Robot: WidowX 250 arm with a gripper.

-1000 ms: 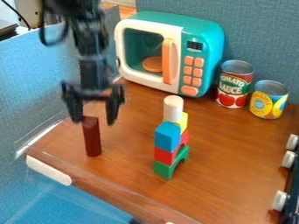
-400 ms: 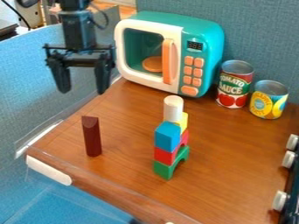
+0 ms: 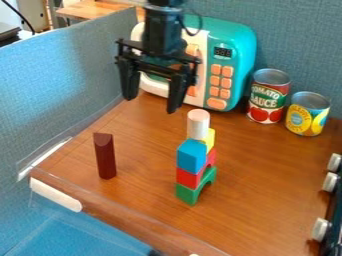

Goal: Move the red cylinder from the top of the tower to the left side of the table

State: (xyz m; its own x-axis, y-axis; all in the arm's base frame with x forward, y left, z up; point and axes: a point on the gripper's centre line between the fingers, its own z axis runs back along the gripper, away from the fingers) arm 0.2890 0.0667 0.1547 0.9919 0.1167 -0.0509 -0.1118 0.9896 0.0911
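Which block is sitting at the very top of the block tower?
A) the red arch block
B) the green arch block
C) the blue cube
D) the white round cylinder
D, because the white round cylinder stands higher than every other block in the tower, with the blue cube lower down and the green arch block at the bottom.

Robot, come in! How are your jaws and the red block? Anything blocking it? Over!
Jaws open, holding nothing, in front of the microwave. Red block upright on the table, left side, apart from the tower. Nothing against it. Over.
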